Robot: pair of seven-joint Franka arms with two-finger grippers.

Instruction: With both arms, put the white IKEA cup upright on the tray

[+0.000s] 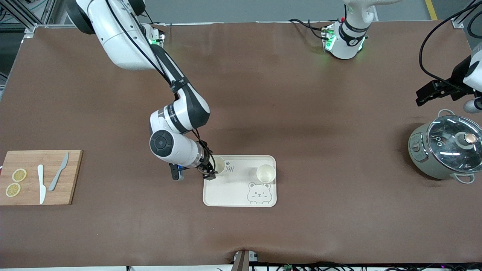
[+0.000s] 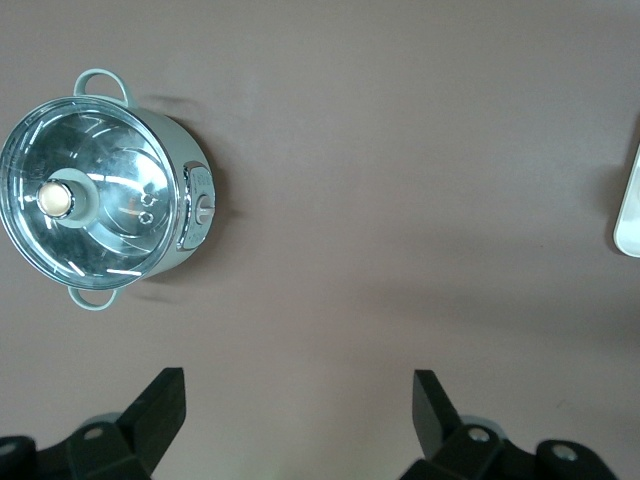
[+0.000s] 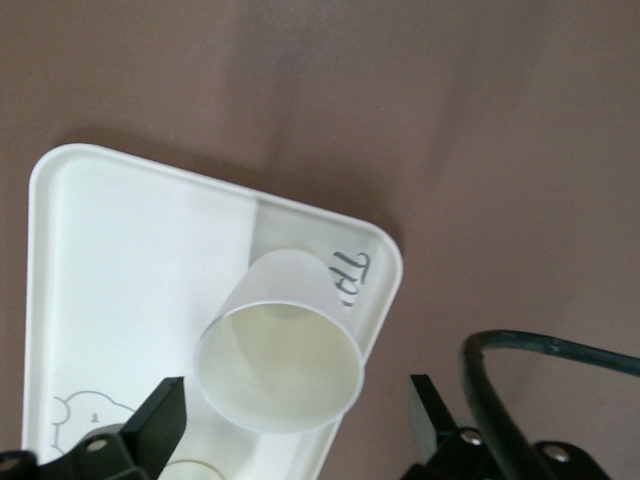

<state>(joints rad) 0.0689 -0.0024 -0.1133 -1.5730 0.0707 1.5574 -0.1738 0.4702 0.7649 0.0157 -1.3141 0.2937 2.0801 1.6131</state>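
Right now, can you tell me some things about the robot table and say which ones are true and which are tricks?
1. Two white cups stand on the tray. True: one cup is at the right end effector, another cup is toward the left arm's end.
2. The pot sits on the tray. False: it stands on the table at the left arm's end.
3. The left end effector is open and holds nothing. True.
4. The cutting board has bananas on it. False: it has two lemon slices and two knives.
5. A bear face is drawn on the tray. True.
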